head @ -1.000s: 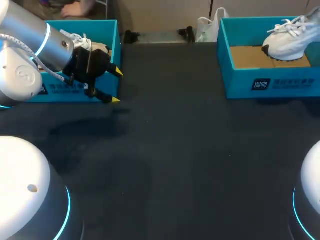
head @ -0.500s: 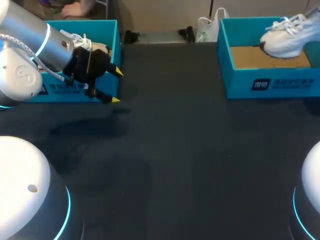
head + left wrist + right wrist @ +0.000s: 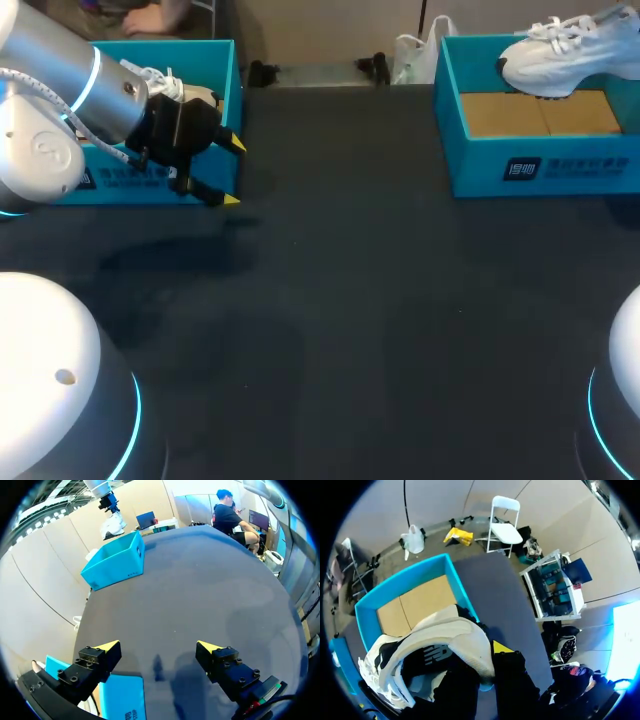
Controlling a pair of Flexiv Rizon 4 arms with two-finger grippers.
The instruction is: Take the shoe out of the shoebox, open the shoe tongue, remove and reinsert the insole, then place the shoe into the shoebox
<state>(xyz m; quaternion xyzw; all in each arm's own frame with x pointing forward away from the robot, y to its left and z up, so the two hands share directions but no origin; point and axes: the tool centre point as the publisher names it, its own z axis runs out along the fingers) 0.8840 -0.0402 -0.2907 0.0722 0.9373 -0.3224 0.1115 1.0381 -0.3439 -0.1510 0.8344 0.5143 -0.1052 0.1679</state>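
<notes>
The dark, matte table lies bare across the near and middle ground. At mid-left the left gripper hangs with its yellow-tipped fingers spread wide and nothing between them, just in front of a teal cardboard box where the white laces of a second shoe show. At the far right stands the shoebox, rigid teal walls around a plain brown cardboard floor. The shoe hangs above its far side, clear of that floor, its long axis running left to right with the toe pointing left. It looks soft-sided: white upper, loose laces, chunky rounded sole with a dark patch under the toe. The right gripper appears clamped on the heel collar, though only one yellow tip shows. This arm is the nearer; the left is well apart, so lowering the shoe into the shoebox probably falls to the right
</notes>
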